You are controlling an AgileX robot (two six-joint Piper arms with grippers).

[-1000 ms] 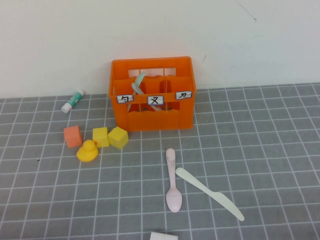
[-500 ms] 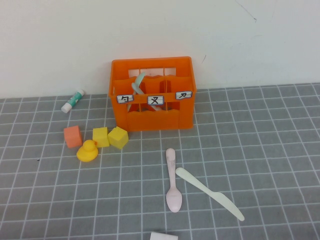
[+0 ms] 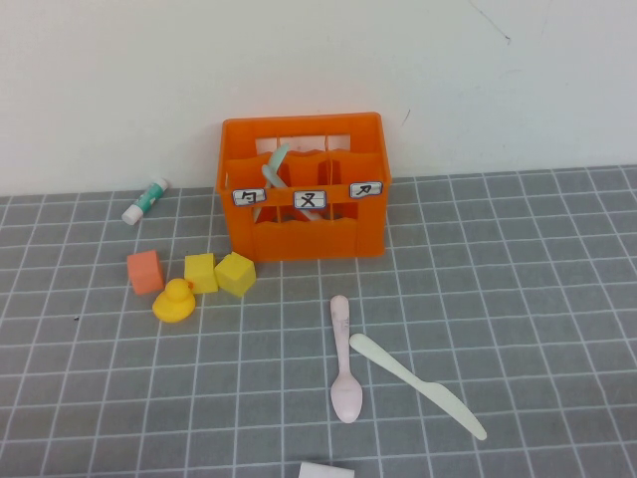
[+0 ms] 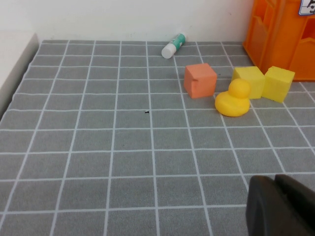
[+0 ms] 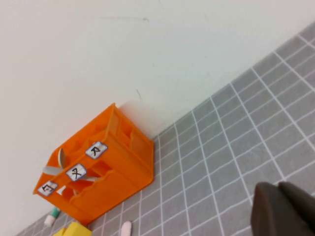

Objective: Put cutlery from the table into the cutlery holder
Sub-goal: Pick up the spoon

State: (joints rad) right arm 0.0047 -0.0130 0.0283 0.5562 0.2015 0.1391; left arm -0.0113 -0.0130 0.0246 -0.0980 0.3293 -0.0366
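The orange cutlery holder (image 3: 304,189) stands at the back of the table (image 3: 518,289), against the wall. A mint-green spoon (image 3: 276,162) leans in its left compartment. The pale pink spoon (image 3: 343,358) and the cream-white knife (image 3: 413,383) lie side by side on the table in front of it. I cannot make out the fork. Neither gripper shows in the high view. My left gripper (image 4: 276,181) is shut and empty, low over the table's left part. My right gripper (image 5: 277,187) is shut and empty, above the table to the right of the holder (image 5: 113,167).
A white-and-green tube (image 3: 145,200) lies at the back left. An orange cube (image 3: 145,271), two yellow cubes (image 3: 200,272) (image 3: 236,274) and a yellow duck (image 3: 175,301) sit left of the holder. A white object (image 3: 325,470) pokes in at the front edge.
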